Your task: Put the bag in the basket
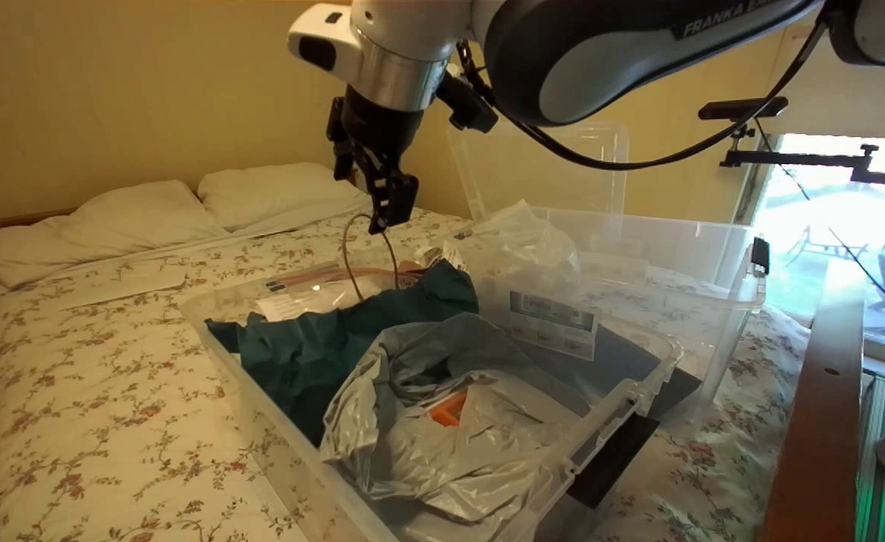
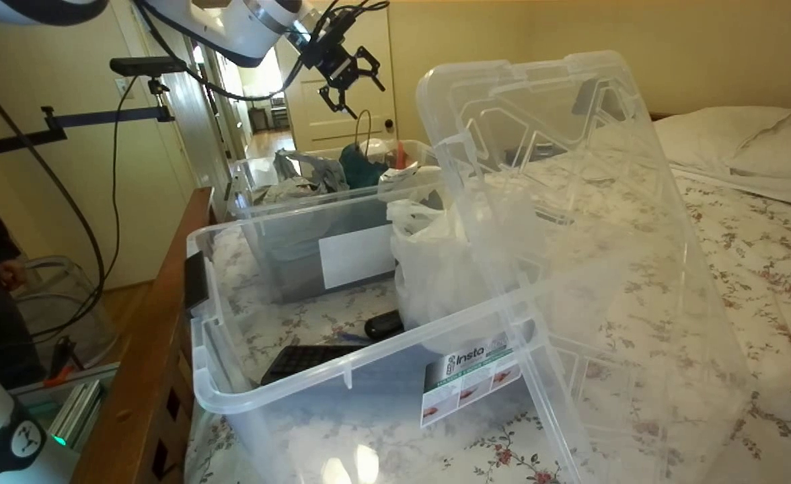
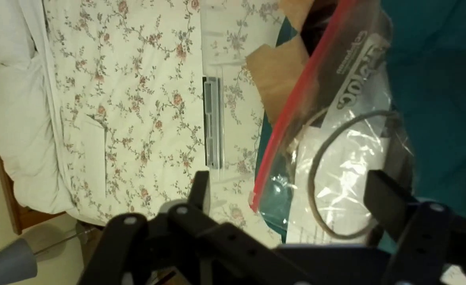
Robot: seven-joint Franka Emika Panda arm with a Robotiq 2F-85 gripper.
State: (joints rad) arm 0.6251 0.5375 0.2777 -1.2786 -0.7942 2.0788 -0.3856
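Observation:
A dark green paper bag [image 1: 299, 354] stands in a clear plastic bin [image 1: 314, 470]; it also shows in an exterior view [image 2: 360, 168]. Its thin brown loop handle [image 1: 346, 260] sticks up. My gripper [image 1: 363, 203] is open and empty just above the handle. In the wrist view, the handle [image 3: 313, 178] lies between the spread fingers [image 3: 287, 180]; I cannot tell whether a finger touches it. A red-edged zip bag [image 3: 348, 154] lies beside the green bag. A crumpled grey plastic bag [image 1: 480, 452] fills the bin's near end. A second clear bin [image 2: 368, 353] holds a white plastic bag [image 2: 429, 269].
A clear lid [image 2: 644, 269] stands upright along the second bin. A black keyboard [image 2: 308, 359] and a mouse [image 2: 383, 325] lie in that bin. Both bins rest on a flowered bed, beside a wooden footboard [image 1: 826, 406]. A camera on a bracket [image 2: 146, 65] stands near the arm.

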